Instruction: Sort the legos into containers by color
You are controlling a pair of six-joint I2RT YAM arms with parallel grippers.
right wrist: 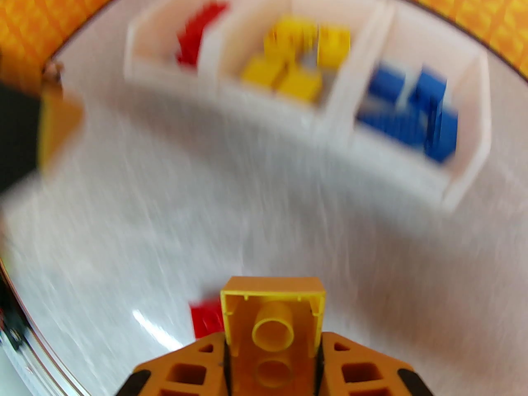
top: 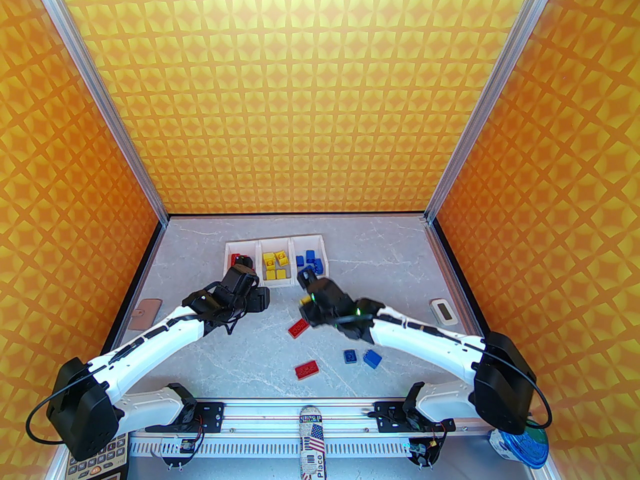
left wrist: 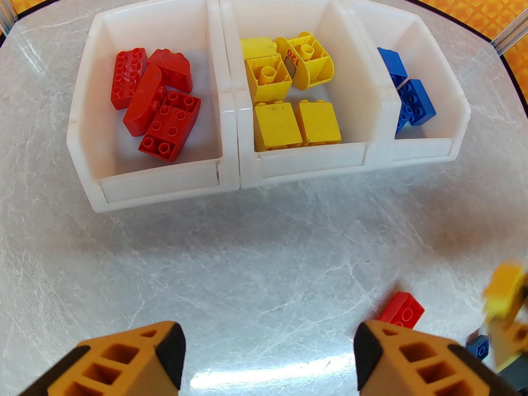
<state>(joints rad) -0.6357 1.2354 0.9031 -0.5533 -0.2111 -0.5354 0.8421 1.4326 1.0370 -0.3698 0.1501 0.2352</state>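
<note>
The three white containers stand in a row at the back of the table. Red legos fill the left one, yellow legos the middle one, and blue legos the right one. My left gripper hovers open and empty just in front of the red bin. My right gripper is shut on a yellow lego, raised in front of the bins. Two red legos and two blue legos lie loose on the table.
A small white device lies near the right wall and a tan tag near the left wall. A blue-lidded cup, a printed can and a calculator sit along the near edge by the arm bases.
</note>
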